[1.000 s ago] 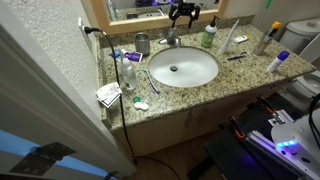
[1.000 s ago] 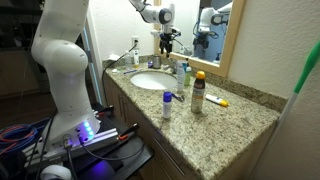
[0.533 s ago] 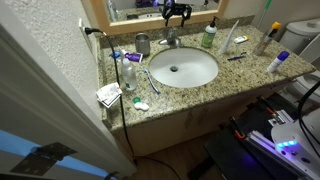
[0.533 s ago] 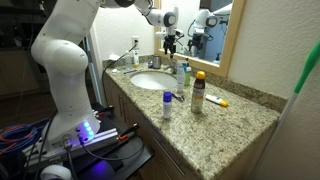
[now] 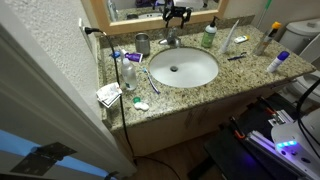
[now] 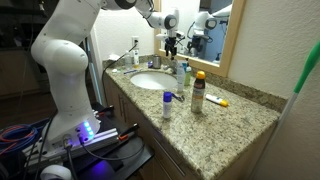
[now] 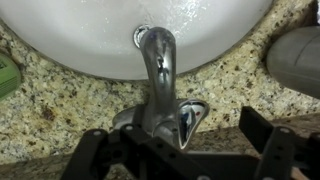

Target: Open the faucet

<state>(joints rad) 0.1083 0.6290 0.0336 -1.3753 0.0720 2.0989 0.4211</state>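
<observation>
The faucet [image 7: 158,62] is a small silvery tap with a curved spout over the white basin [image 7: 90,30]. Its shiny lever handle [image 7: 185,118] lies close below the spout in the wrist view. My gripper [image 7: 176,132] is open, with one dark finger on each side of the lever; I cannot tell whether they touch it. In both exterior views the gripper [image 5: 178,15] [image 6: 170,42] hangs just above the faucet [image 5: 172,40] [image 6: 161,61] at the back of the oval basin [image 5: 205,75] [image 6: 150,84], in front of the mirror.
A metal cup [image 5: 142,44], a green bottle [image 5: 208,36] and other bottles [image 6: 198,92] stand on the granite counter [image 5: 240,75]. Small items and paper [image 5: 108,94] lie near its edge. The mirror frame [image 5: 150,20] stands right behind the gripper.
The arm has shifted slightly and the gripper has settled closer over the faucet. Nothing on the counter has moved.
</observation>
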